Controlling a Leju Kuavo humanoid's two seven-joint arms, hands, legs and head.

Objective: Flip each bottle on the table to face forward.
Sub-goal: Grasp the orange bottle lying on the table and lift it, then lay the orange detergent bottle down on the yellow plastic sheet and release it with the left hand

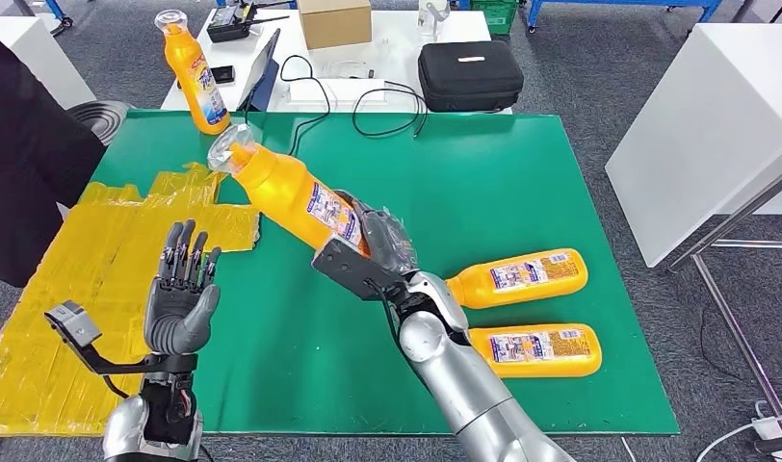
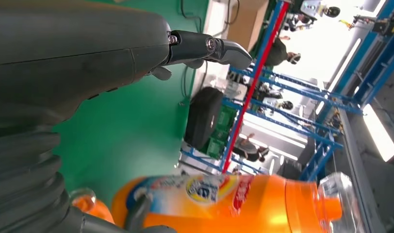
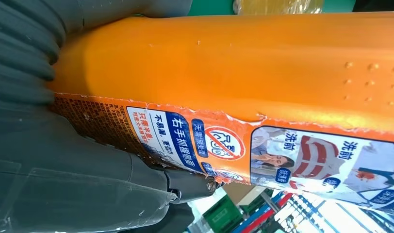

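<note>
My right hand point(image 1: 379, 243) grips an orange bottle point(image 1: 291, 195) by its lower body and holds it tilted above the green table point(image 1: 522, 173), clear cap toward the far left. The right wrist view has that bottle's point(image 3: 243, 68) orange side and blue-white label close up. My left hand point(image 1: 182, 294) is raised to the left of it, fingers spread, holding nothing; its fingers point(image 2: 205, 48) stand above the held bottle point(image 2: 224, 201) in the left wrist view. Two more orange bottles point(image 1: 522, 276) point(image 1: 536, 349) lie on their sides at the right. Another bottle point(image 1: 196, 75) stands upright at the back edge, on the left.
A yellow taped sheet point(image 1: 89, 279) covers the table's left part. A person in dark clothing point(image 1: 26, 164) stands at the left. Behind the table a white desk point(image 1: 387, 58) carries a black case point(image 1: 469, 75), a cardboard box point(image 1: 334, 21), cables and a tablet. White cabinets point(image 1: 715, 125) stand at the right.
</note>
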